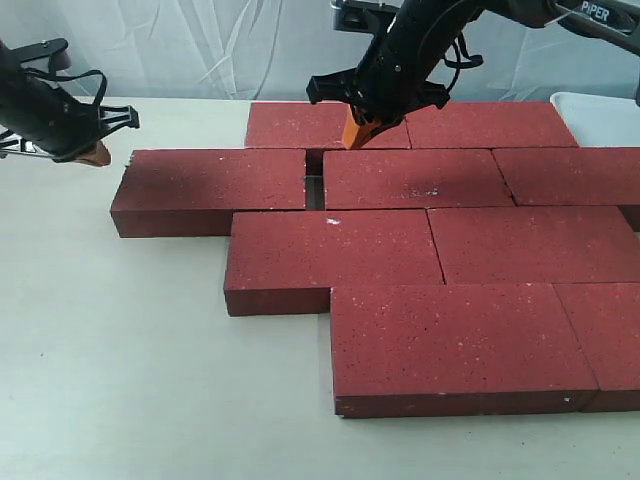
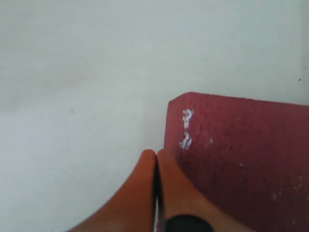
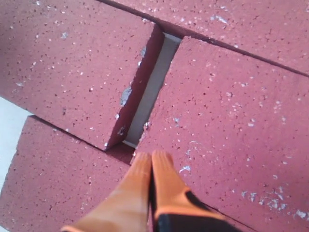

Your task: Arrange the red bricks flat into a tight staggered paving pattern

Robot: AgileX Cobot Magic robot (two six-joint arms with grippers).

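Right end effector (image 1: 358,132) hangs with its orange fingers (image 3: 145,169) pressed together on nothing, the tips low over the back of the paving. An open gap (image 3: 152,82) starts just ahead of those tips, and bare worktop (image 1: 100,350) shows through it. Closed fingers make a blunt poker rather than a clamp, which suits nudging a heavy slab better than lifting it (a judgement, not something seen).

Left end effector (image 1: 95,155) is likewise closed and empty. It sits just off the outer end of the loose brick (image 1: 215,180), whose corner (image 2: 176,104) lies a little beyond its tips. Whether it touches the brick I cannot tell. Placed there, it looks ready to push the brick lengthwise toward the other arm.

The red bricks (image 1: 450,335) all lie flat on their broad faces in four rows. They spread from under the right end effector out toward the camera, and each row is offset from the next so the end joints do not line up. Every long axis runs roughly along the line from one end effector to the other, and the loose brick points the same way. The gap crosses that axis, between the loose brick and its neighbour brick (image 1: 415,178), and it looks like the only joint not yet tight. The remaining seams read as thin dark lines.
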